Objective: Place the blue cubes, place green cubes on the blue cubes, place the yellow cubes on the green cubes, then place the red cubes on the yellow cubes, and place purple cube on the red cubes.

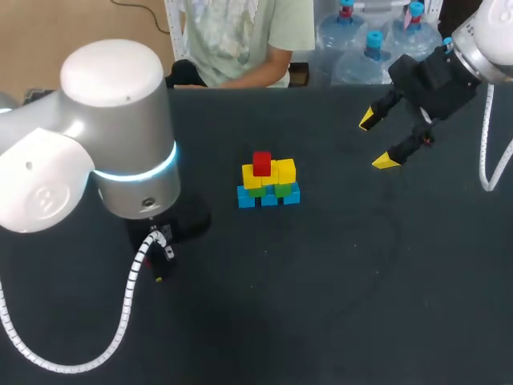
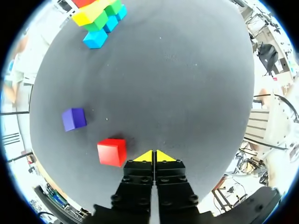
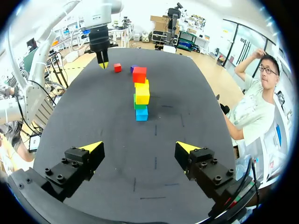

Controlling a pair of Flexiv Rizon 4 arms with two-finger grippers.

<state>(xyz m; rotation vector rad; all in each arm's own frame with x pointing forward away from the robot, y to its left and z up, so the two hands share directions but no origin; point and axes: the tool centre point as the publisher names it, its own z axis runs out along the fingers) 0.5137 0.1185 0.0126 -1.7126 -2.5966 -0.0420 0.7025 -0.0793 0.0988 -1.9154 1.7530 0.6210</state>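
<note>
So here's where we're at. The stack point(image 1: 268, 183) sits around the middle of the black table point(image 1: 361, 273). It has blue cubes point(image 1: 268, 198) in a row at the bottom, green cubes point(image 1: 282, 190) on those and yellow cubes point(image 1: 284, 171) over the green. One red cube point(image 1: 261, 163) is perched on the yellow layer.

Our left gripper point(image 2: 153, 156) points down at the table with its yellow tips pressed together and nothing between them. A loose red cube point(image 2: 111, 152) lies flat on the table just beside it. We can't tell if it's actually touching the finger. The purple cube point(image 2: 74, 119) is near that one but apart from it, and both are well away from the stack. In the head view our left arm point(image 1: 120, 128) covers that whole spot.

Our right gripper point(image 1: 383, 141) hangs over the far right part of the table, fingers spread wide and holding nothing, well apart from the stack. From its wrist view the stack is straight ahead of it, with the left gripper and the two loose cubes beyond.
</note>
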